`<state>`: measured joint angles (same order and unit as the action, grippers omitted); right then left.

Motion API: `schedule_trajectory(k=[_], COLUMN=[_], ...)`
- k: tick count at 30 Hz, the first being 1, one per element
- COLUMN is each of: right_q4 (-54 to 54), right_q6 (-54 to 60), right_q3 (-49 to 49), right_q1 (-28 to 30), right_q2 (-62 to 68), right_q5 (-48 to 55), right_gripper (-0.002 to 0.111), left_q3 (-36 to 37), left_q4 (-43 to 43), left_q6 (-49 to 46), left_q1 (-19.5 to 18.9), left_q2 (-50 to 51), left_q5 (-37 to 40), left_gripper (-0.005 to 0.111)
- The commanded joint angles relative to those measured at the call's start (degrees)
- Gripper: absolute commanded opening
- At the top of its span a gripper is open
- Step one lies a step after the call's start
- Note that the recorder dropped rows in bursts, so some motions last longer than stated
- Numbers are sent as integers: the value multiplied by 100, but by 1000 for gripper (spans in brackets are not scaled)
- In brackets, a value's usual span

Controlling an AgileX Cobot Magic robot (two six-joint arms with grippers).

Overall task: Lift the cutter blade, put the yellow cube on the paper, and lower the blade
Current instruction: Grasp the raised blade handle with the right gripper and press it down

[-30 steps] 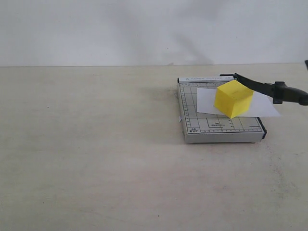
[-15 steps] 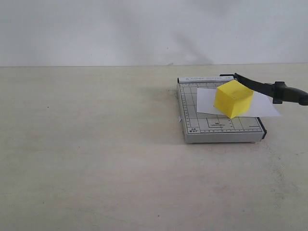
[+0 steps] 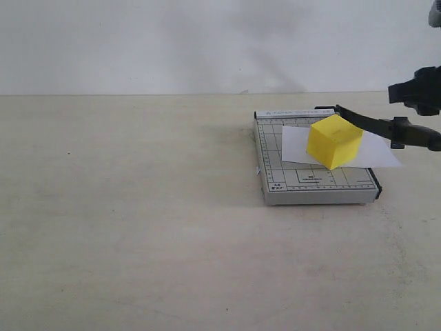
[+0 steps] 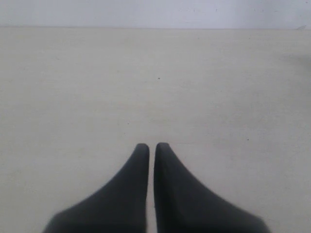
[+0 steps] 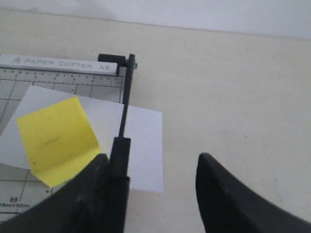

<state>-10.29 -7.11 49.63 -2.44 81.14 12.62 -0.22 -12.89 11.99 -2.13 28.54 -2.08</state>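
The yellow cube [image 3: 334, 141] [image 5: 56, 141] sits on the white paper [image 3: 296, 145] [image 5: 143, 145], which lies across the grey gridded board [image 3: 275, 165] [image 5: 14, 87]. The cutter blade [image 3: 365, 123] [image 5: 127, 82] is raised at a low angle, its thick handle [image 3: 413, 133] [image 5: 120, 155] jutting past the board's right side. My right gripper [image 3: 413, 93] [image 5: 153, 162] hovers just above the handle, open; the handle lies just inside one finger [image 5: 95, 184]. My left gripper [image 4: 151, 145] is shut over bare table and is out of the exterior view.
The beige table [image 3: 138, 207] runs wide to the left and in front of the board. A white wall [image 3: 207, 41] rises behind the table's far edge. The paper overhangs the board's right edge under the blade.
My right gripper has come into the exterior view at the upper right, just above the blade handle. Cube, paper, board and blade have not moved.
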Motion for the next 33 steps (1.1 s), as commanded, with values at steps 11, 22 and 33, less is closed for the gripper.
schedule_trajectory(k=[11, 22, 33], right_q4=[-441, -228, -180], right_q6=[-1121, -1036, -1049], right_q3=[-229, -229, -229], right_q1=[-19, -331, -331], right_q2=[-41, 666, 1450], right_q5=[582, 903, 794], right_gripper=[52, 12, 9], left_q3=[22, 22, 22], left_q4=[42, 42, 42], left_q6=[41, 41, 41], left_q1=[-14, -14, -14], left_q2=[-22, -22, -22], left_q5=[-111, -111, -111], left_gripper=[4, 4, 4])
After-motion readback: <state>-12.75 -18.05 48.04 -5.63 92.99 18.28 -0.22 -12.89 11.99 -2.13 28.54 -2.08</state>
